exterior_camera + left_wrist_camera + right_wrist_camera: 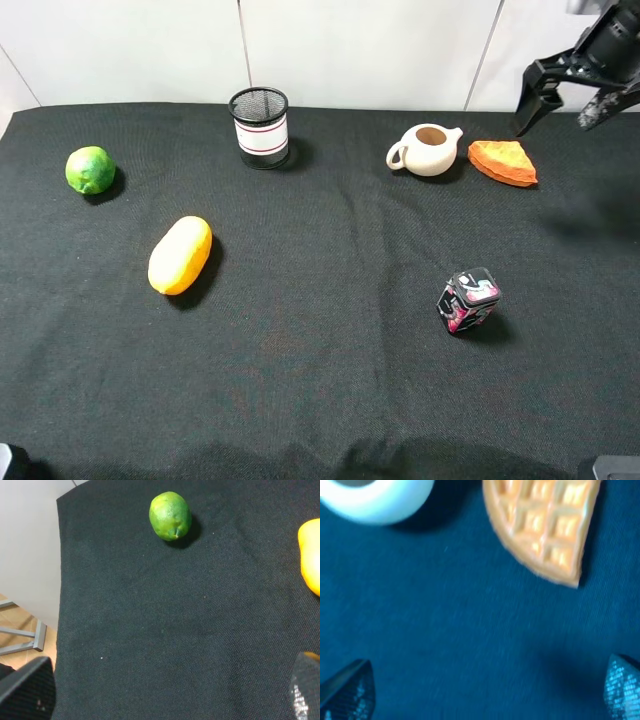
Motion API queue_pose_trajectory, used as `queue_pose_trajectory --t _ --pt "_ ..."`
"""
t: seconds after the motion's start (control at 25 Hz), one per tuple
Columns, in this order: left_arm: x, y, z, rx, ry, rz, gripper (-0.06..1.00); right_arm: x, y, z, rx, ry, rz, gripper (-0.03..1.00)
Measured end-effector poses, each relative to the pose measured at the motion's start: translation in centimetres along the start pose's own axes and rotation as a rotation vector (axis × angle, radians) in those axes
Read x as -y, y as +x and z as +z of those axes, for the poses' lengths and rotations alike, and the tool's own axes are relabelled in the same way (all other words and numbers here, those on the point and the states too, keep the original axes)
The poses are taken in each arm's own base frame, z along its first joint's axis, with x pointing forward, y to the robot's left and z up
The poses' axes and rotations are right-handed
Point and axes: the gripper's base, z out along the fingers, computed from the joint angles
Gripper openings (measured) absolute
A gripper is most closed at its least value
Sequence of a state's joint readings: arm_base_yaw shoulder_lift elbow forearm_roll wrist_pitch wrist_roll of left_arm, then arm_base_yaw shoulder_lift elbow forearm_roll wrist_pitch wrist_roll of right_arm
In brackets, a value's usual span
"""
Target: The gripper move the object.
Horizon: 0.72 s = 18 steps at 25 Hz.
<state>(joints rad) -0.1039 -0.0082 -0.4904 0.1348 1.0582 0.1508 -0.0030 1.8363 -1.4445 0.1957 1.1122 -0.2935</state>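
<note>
Teapot, interior visible, sat beside waffle slice; right gripper fingers hung spread, empty, above slice; left gripper fingers apart.

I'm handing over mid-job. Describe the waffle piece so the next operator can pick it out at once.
On the black cloth, look to the far right corner, under the open right gripper. Beside the cream teapot lies the waffle slice, an orange wedge. Its grid of square pockets sets it apart from the smooth yellow-orange fruit at left.
</note>
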Motion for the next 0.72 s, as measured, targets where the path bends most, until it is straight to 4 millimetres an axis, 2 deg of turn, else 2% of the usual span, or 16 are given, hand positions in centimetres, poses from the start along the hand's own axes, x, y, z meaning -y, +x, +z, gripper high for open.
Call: queue_pose_trajectory --t 0.2,0.48,0.6,0.72 --pt "0.0 0.0 0.0 0.0 0.0 0.0 0.99 -0.7 1.1 -2.0 -0.039 -0.014 0.019 0.69" --pt "0.0 0.0 0.0 0.0 0.0 0.0 0.99 -1.6 2.2 -6.2 0.06 0.004 0.019 0.69" --pt "0.0 0.0 0.0 0.0 0.0 0.0 0.99 -2.3 3.4 -8.4 0.115 0.014 0.028 0.69" --pt "0.0 0.0 0.0 0.0 0.0 0.0 0.99 -2.9 5.2 -9.7 0.14 0.023 0.044 0.69"
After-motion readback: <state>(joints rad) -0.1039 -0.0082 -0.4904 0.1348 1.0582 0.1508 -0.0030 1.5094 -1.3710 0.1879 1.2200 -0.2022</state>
